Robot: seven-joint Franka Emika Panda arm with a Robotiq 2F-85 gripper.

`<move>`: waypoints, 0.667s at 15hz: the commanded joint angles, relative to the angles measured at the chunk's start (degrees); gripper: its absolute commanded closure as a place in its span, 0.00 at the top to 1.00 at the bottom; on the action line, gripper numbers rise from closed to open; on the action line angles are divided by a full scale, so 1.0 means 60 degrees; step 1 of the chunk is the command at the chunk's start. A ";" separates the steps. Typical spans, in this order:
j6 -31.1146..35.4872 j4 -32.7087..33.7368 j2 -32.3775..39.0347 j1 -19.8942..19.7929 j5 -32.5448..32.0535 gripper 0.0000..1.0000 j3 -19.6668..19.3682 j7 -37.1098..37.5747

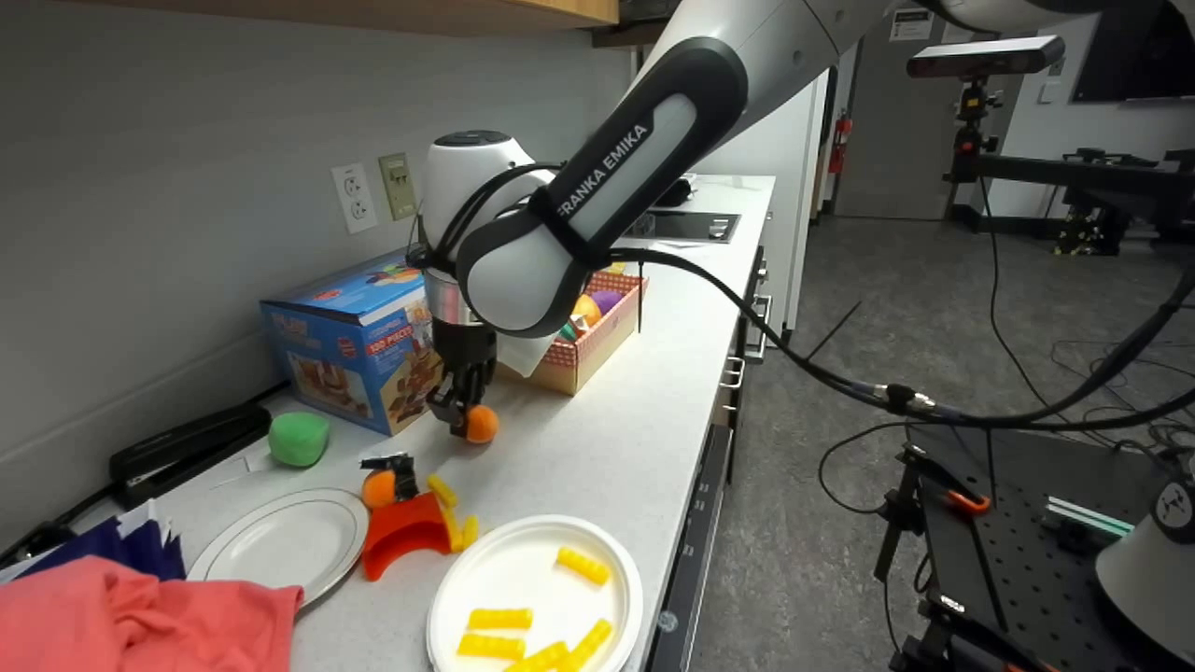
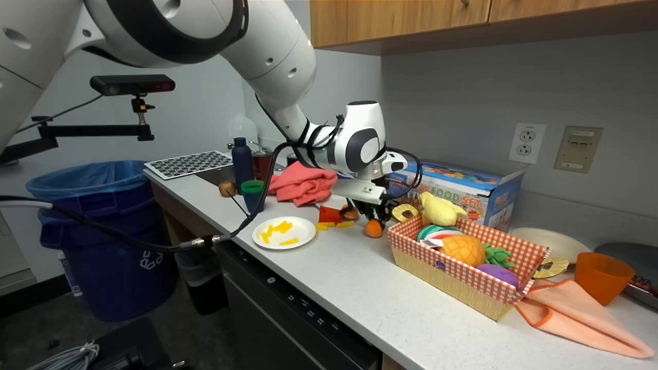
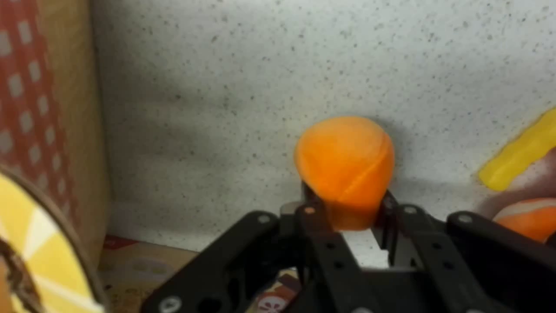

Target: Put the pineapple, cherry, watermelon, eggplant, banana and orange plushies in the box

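1. My pincer (image 3: 349,203) grasps the orange (image 3: 345,156), roughly midway between the counter's (image 1: 579,453) back and front edges.
2. Likely light, squashy, not fragile.
3. Bulges past the pinch; I'd prefer a centred hold.

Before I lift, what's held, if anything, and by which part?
The orange plush, pinched by the gripper across its lower end in the wrist view; most of it bulges past the jaws.
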 commanded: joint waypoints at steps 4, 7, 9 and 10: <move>0.0316 -0.1036 -0.1450 0.0300 -0.0257 0.03 -0.0194 0.0056; 0.0733 -0.1884 -0.2438 0.0433 -0.0749 0.04 -0.0513 0.0282; 0.0929 -0.2451 -0.3063 0.0423 -0.0968 0.04 -0.0697 0.0543; 0.1024 -0.2786 -0.3411 0.0404 -0.1055 0.04 -0.0794 0.0729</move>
